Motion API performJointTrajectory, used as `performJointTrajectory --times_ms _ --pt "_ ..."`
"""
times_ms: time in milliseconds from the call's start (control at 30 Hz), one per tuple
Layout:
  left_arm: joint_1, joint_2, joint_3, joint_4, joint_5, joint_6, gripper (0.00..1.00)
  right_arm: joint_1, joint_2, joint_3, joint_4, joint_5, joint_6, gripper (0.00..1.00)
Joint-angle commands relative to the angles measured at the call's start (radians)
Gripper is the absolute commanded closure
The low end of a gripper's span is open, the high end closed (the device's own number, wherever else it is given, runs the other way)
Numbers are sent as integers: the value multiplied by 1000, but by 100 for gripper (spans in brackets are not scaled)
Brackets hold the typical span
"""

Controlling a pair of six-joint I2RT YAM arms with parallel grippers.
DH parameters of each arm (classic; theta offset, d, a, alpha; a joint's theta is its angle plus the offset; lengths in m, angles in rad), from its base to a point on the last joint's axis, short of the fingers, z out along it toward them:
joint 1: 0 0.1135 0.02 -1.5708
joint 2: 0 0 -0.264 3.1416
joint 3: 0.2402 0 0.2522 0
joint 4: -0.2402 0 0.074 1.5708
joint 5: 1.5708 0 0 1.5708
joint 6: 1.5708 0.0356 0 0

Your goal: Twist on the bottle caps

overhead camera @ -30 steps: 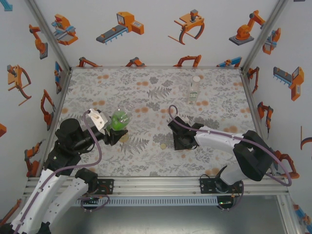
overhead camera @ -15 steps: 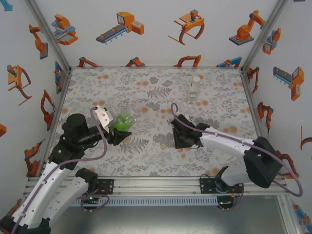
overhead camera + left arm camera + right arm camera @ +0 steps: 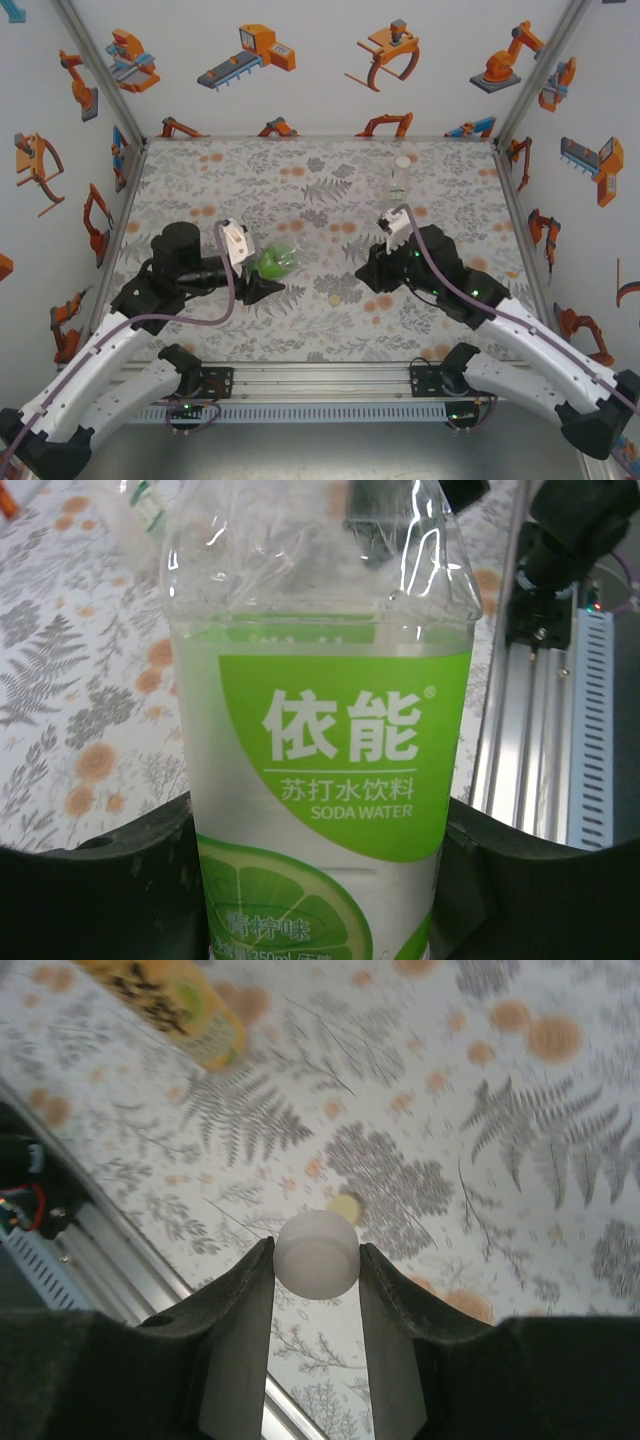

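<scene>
Both arms have moved since a second ago. The left one has carried its bottle rightward, and the right one has lifted off the mat and turned its wrist up.

The right claw (image 3: pixel 316 1260) is clamped on a white round plastic cap (image 3: pixel 316 1250), pinched edge to edge between the two dark fingers and held clear above the surface (image 3: pixel 250 180). Straight beneath it in the wrist view, a yellowish round plastic cap (image 3: pixel 344 1207) lies flat on the fern-print mat, apart from everything else. Further out, toward the top-left of that view, there's an amber-yellow plastic bottle (image 3: pixel 165 1000), blurred.

On the other side, the left claw (image 3: pixel 320 825) is closed tight around a green-labelled clear plastic bottle (image 3: pixel 320 730), with a finger pressing on each side of the label. From above, that bottle sits tilted in the grip, left of centre, its neck pointing toward the right arm, and the loose yellowish cap is on the mat between the two claws. Way at the back, a slim colourless plastic bottle (image 3: pixel 400 180) stands upright near the far edge, well apart from both arms.
</scene>
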Motion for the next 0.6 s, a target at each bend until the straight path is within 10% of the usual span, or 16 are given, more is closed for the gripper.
performJointTrajectory --times_ms 0,567 --pt "-62 23 42 -61 50 123 99 -3 -63 33 104 -234 -159 84" --pt "-141 112 58 -170 39 232 100 0 -63 127 159 -624 -476 88"
